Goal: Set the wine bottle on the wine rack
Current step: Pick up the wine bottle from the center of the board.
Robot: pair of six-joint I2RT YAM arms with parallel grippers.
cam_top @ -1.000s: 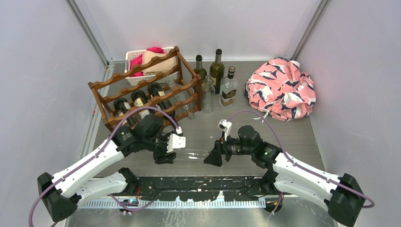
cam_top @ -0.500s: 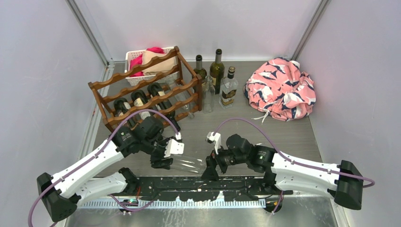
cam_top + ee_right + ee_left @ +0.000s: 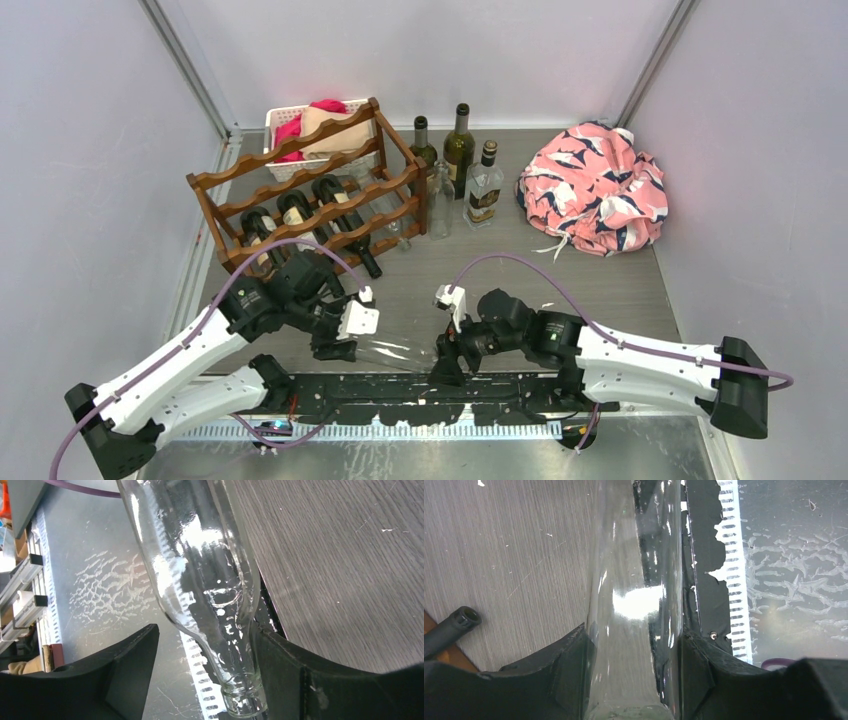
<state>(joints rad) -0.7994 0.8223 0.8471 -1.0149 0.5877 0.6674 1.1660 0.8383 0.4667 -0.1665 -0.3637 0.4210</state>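
Note:
A clear glass wine bottle [image 3: 395, 350] is held in the air above the table's front edge, between my two grippers. My left gripper [image 3: 338, 338] is shut on its wide body; in the left wrist view both fingers press the glass [image 3: 639, 595] around the gripper's middle [image 3: 634, 672]. My right gripper [image 3: 447, 362] is open around the neck [image 3: 200, 555]; the neck rests against one finger and the other finger stands well apart [image 3: 205, 680]. The dark reddish-brown wine rack [image 3: 310, 185] stands at the back left with several bottles lying in its lower tier.
Several upright bottles [image 3: 459, 150] stand right of the rack. A white basket [image 3: 285, 118] with cloth sits behind it. A pink patterned cloth [image 3: 595, 190] lies at the back right. A black strip [image 3: 430, 385] runs along the front edge. A racked bottle's dark neck [image 3: 451, 627] shows near my left gripper.
Both grippers have moved toward the front edge with the clear bottle between them. The right gripper has moved toward the front edge, over the bottle's neck.

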